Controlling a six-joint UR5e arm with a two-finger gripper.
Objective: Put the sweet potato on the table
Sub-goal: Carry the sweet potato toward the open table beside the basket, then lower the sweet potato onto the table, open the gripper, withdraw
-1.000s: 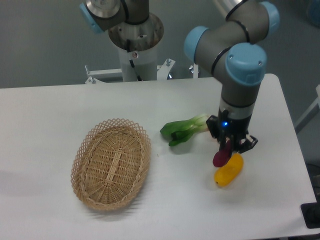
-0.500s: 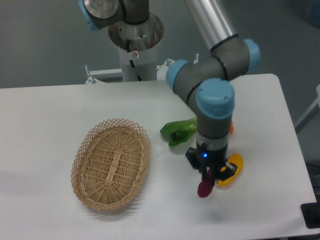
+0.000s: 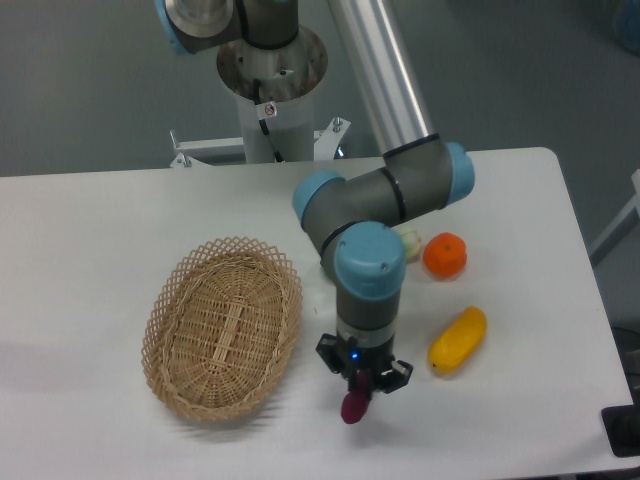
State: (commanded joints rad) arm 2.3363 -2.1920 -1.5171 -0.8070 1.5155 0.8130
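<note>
the gripper (image 3: 361, 385) sits in the lower centre of the frame, pointing down, its fingers closed on the upper end of the sweet potato (image 3: 354, 406), whose dark magenta lower end hangs close over the white table (image 3: 90, 230); whether it touches the surface cannot be told. the woven basket (image 3: 222, 327) lies to the left of the gripper in the lower left-centre, apart from it. to the right, the yellow fruit (image 3: 458, 339) lies on the table at centre right, the orange (image 3: 445, 255) sits above it, and a pale vegetable end (image 3: 410, 241) shows just beside the orange, mostly hidden by the arm.
</note>
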